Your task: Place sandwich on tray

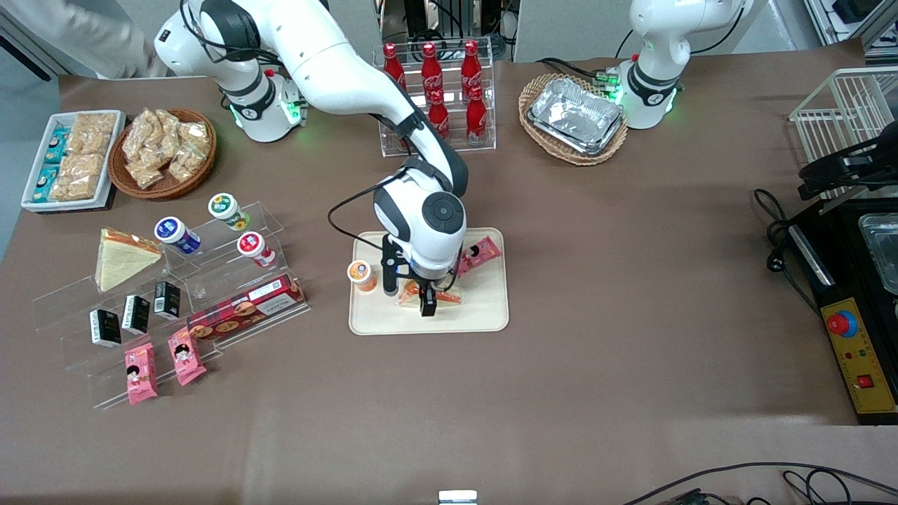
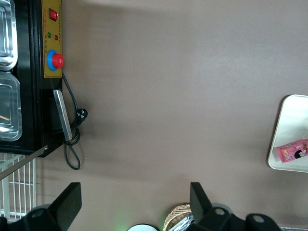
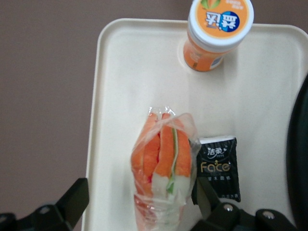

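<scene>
Gripper (image 3: 139, 202) spread open, straddling sandwich (image 3: 163, 163) on tray (image 3: 120, 72); black packet (image 3: 219, 166) touching sandwich (orange cup (image 3: 216, 31) near).

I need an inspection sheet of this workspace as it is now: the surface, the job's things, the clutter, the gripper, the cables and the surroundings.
Surface: brown table, flat.
Job's things: sandwich rests on the tray, beside a black packet.
Clutter: orange cup and pink snack pack also on the tray; plainer sandwich, small cups and packets on clear racks toward the working arm's end; cola bottles; foil trays in a basket.
Gripper: gripper open, fingers either side of the sandwich, just above the tray.
Cables: black cable near the control box.
Surroundings: white wire rack.
</scene>
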Motion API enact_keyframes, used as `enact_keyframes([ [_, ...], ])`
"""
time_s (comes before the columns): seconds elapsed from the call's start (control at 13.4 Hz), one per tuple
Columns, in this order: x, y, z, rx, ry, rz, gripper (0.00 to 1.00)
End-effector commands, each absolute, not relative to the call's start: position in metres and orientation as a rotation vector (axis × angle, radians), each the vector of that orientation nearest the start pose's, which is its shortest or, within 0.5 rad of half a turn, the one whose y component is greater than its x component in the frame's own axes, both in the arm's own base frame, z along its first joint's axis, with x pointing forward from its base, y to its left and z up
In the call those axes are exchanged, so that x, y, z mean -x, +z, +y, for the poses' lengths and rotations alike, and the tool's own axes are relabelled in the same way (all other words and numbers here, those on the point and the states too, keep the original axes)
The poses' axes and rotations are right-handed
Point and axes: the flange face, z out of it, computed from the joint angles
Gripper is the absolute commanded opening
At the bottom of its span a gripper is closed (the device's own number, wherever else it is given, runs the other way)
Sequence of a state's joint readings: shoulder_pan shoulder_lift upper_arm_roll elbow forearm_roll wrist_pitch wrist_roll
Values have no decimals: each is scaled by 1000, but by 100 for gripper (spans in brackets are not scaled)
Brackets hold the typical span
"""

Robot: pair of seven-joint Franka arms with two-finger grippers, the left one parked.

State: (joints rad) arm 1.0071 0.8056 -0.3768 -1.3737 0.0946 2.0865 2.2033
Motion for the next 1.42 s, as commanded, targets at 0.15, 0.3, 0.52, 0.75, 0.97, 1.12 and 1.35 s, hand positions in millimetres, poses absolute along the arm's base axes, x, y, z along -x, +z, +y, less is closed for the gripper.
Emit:
enact_keyframes([
  [0.15,-555,368,454,2523,-198,1961,100],
  [0.3,-561,413,428,2633,-148,1813,100],
  [0.52,-559,470,403,2775,-119,1544,100],
  [0.75,-571,519,347,2869,-67,1323,100],
  [0.97,-580,560,273,3020,5,937,100],
  [1.12,-580,582,233,3096,28,638,100],
  [1.35,-584,590,173,3148,129,328,100],
])
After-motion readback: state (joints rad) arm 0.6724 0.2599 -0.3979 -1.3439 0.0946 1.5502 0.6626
